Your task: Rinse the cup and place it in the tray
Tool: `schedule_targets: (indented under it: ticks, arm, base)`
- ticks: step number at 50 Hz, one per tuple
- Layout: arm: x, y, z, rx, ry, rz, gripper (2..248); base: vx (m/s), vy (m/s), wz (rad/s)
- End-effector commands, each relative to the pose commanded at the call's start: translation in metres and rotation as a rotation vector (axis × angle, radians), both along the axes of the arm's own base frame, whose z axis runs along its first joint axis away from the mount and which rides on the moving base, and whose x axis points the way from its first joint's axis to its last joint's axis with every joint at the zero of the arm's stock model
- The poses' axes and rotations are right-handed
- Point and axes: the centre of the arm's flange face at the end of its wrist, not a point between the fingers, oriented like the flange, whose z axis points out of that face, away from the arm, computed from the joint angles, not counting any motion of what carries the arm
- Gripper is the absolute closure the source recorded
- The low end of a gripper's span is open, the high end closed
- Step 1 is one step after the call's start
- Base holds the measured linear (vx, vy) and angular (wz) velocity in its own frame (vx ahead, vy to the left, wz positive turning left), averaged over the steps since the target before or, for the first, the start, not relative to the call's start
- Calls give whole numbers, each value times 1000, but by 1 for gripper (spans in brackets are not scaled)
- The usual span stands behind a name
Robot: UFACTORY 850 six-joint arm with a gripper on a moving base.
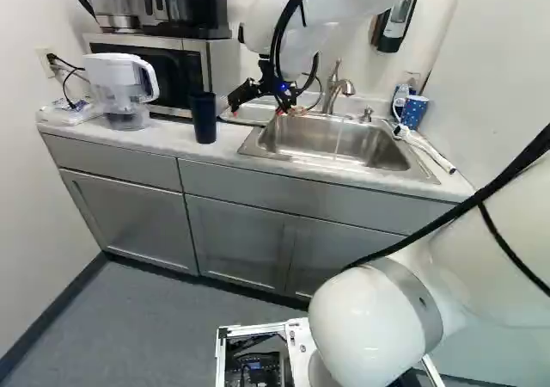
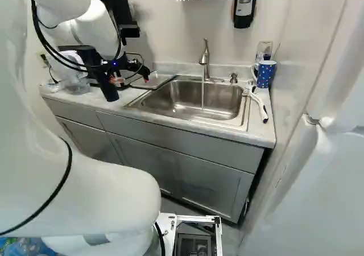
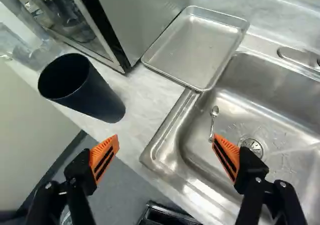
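And there was the black claw (image 1: 258,110) with orange pads, up above the worktop (image 3: 145,95) by the sink's near corner, its 2 fingers spread wide with nothing between them! The tall, dark navy cylindrical cup (image 3: 82,92) stood upright on the pale marbled worktop, ahead of the fingers and off to the side away from the sink, close to the worktop's front edge. Tight on that flank, then: the silver-and-black microwave (image 1: 163,64) rose just behind the cup, and the clear, white-topped pitcher (image 1: 122,86) stood farther along. A bare strip of worktop ran between cup and sink, the roomier side.

Over to the shallow, rectangular silver metal tray (image 3: 190,47): it lay flat near the microwave's side, a corner lapping over the rim of the stainless-steel sink (image 3: 165,150). A thin stream ran from the brushed-metal tap (image 2: 205,60), and a small silver spoon (image 3: 213,117) lay in the basin near the drain (image 3: 251,146).
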Motion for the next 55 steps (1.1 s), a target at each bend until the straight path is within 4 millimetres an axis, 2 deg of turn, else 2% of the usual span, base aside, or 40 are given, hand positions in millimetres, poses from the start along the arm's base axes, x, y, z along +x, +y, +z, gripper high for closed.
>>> schedule_targets:
  ticks: [13,55]
  arm:
    - [-3,21,0,0,1,51,3]
    - [7,92,3,-5,13,192,3]
  base:
    - [0,0,0]
    - [0,0,0]
